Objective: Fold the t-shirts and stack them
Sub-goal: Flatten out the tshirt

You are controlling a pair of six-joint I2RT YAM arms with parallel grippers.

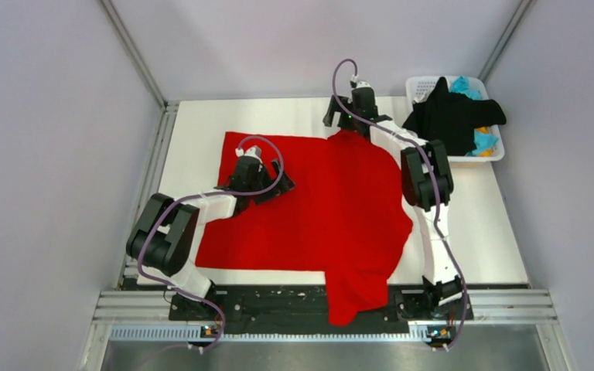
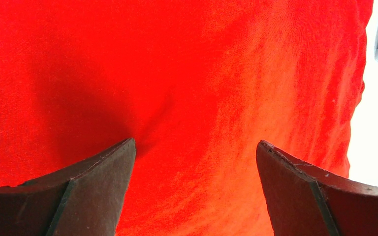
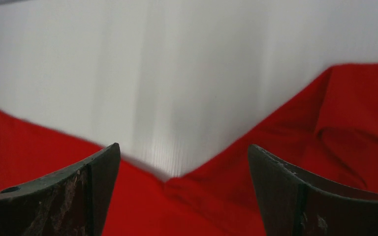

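T-shirts lie in two places. A bright red t-shirt is spread over most of the white table, its far left corner flat and square, its right side rounded and rumpled. One part of it hangs over the near edge between the two arm bases. A black t-shirt is draped over the white basket at the far right corner, with cyan cloth and a bit of orange cloth showing around it.

The left gripper sits over the left part of the red t-shirt. Its fingers are spread wide, with nothing caught between them, only red cloth below. A soft crease and shadow lie by the left finger. Whether the tips touch the cloth cannot be told.

The right gripper is at the far edge of the red t-shirt, where the cloth bunches up. Its fingers are also wide apart and grip nothing. Bare table shows between them, and the shirt's edge forms a notch just below.
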